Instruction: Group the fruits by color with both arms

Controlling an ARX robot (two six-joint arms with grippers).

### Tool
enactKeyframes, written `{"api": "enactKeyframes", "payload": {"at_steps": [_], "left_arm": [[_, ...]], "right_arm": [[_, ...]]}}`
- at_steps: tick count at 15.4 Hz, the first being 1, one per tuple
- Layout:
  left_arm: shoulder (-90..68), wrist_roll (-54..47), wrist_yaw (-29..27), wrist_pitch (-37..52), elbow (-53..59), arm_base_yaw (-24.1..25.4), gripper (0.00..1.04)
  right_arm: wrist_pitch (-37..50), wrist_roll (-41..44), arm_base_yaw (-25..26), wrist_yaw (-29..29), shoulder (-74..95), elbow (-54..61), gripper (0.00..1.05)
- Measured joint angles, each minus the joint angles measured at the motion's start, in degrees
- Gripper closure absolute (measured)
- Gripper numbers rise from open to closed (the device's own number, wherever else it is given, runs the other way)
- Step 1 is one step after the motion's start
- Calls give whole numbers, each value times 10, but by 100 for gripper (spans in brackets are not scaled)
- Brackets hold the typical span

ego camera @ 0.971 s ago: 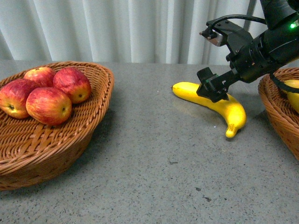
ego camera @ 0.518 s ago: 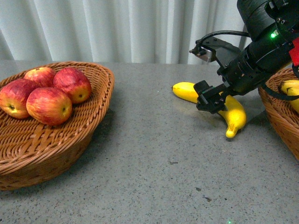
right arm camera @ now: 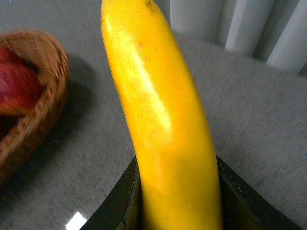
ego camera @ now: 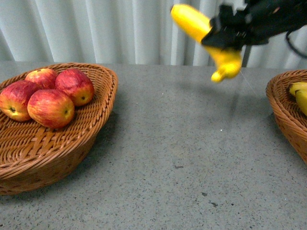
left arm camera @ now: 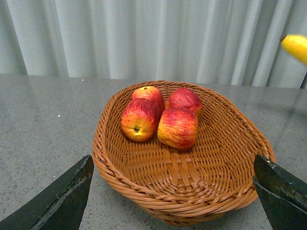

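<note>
In the front view the right gripper [ego camera: 225, 36] is clamped around the middle of a banana [ego camera: 194, 21], holding it in the air in front of the curtain [ego camera: 120, 28], high at about one o'clock above the grey table [ego camera: 182, 143]. At nine o'clock a wicker basket [ego camera: 96, 115] holds four red apples [ego camera: 50, 108] bunched together, and at three o'clock the rim of a second basket [ego camera: 283, 115] shows with more bananas [ego camera: 301, 93] inside. In the left wrist view the left gripper's fingers [left arm camera: 62, 199] stand wide apart with nothing between them, framing the apple basket [left arm camera: 216, 187] and its apples [left arm camera: 177, 127]; the lifted banana's tip [left arm camera: 295, 47] peeks in at two o'clock. In the right wrist view the banana [right arm camera: 158, 124] fills the frame, pinched between the two dark fingers [right arm camera: 120, 201], with the table [right arm camera: 259, 120] far beneath and the apple basket [right arm camera: 41, 115] at nine o'clock.
</note>
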State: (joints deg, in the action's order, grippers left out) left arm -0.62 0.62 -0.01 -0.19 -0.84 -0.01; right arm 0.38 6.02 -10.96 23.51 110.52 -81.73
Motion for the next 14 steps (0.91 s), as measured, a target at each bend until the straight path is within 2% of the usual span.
{"api": "enactKeyframes", "payload": {"at_steps": [3,4,6,9,12,14], "left_arm": [[0,0,0,0,0,0,7],[0,0,0,0,0,0,7],[0,0,0,0,0,0,7],[0,0,0,0,0,0,7],[0,0,0,0,0,0,7],[0,0,0,0,0,0,7]], "right_arm": [[45,-56,67,21,-101,74,70],[29,-49,103,-4,-138,112,70],[-5,-11,168,-28,-184,173,70],[-45,68,235,-46,-234,225,70],[-54,131,257,-59,-271,286,70],[-50,149,257,-59,-281,312,53]]}}
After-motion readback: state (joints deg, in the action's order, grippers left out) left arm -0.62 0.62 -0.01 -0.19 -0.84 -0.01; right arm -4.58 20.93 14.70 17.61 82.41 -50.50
